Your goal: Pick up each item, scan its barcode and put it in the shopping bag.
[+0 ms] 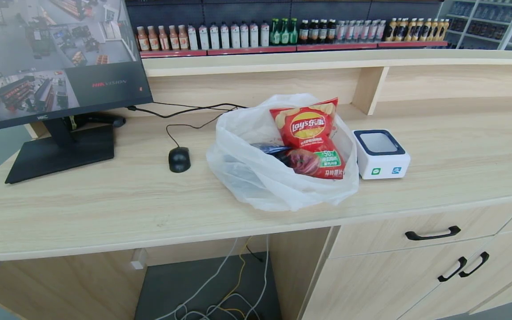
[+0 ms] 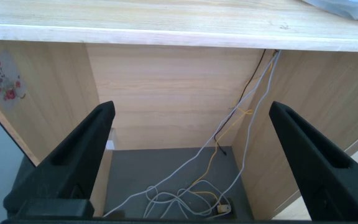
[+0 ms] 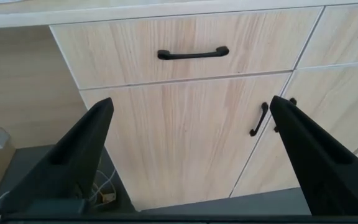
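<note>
A white plastic shopping bag [image 1: 260, 178] lies open on the wooden counter [image 1: 82, 200]. Inside it a red crisp packet [image 1: 309, 124] leans upright over a blue-silver packet [image 1: 320, 162] and a dark item [image 1: 267, 149]. Just to the bag's right stands a white box scanner [image 1: 380, 153] with a dark-rimmed window on top. My left gripper [image 2: 191, 140] hangs open above and in front of the counter's front edge, facing the recess with cables. My right gripper [image 3: 191, 143] is open too, held higher than the counter top, with the drawer and cupboard doors in its view. Neither holds anything.
A monitor on a black stand [image 1: 60, 146] occupies the counter's left end, with a black mouse [image 1: 179, 159] and its cable beside the bag. A raised wooden ledge [image 1: 327, 62] runs behind, with bottles shelved beyond it. Loose cables [image 2: 191, 193] lie on the recess floor.
</note>
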{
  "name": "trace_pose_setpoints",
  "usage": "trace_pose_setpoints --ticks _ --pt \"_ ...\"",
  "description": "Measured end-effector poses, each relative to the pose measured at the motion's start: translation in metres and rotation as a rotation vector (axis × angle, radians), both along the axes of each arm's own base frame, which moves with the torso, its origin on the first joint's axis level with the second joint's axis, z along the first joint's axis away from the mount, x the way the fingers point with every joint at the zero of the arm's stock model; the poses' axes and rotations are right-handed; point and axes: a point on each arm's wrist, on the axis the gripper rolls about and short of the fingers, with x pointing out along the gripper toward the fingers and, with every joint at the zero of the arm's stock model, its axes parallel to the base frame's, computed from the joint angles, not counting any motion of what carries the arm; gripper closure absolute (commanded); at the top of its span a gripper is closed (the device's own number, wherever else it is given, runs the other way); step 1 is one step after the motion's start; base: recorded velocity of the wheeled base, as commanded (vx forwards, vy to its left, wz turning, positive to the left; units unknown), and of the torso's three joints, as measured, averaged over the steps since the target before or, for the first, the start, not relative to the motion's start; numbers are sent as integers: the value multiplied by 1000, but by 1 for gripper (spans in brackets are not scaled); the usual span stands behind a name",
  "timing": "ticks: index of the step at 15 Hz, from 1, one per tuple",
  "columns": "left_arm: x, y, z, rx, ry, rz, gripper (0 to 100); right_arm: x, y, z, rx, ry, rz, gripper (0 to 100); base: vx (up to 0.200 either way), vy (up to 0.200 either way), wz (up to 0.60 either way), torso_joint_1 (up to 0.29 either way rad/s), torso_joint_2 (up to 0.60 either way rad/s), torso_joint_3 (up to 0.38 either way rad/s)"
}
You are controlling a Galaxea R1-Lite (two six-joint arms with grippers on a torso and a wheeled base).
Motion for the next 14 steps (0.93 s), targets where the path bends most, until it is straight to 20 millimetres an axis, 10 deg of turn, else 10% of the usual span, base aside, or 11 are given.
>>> trace_pose_setpoints --ticks 14 --pt "0 0 0 -4 1 0 0 0 0 0 32 -1 -3 0 0 -200 0 3 3 1"
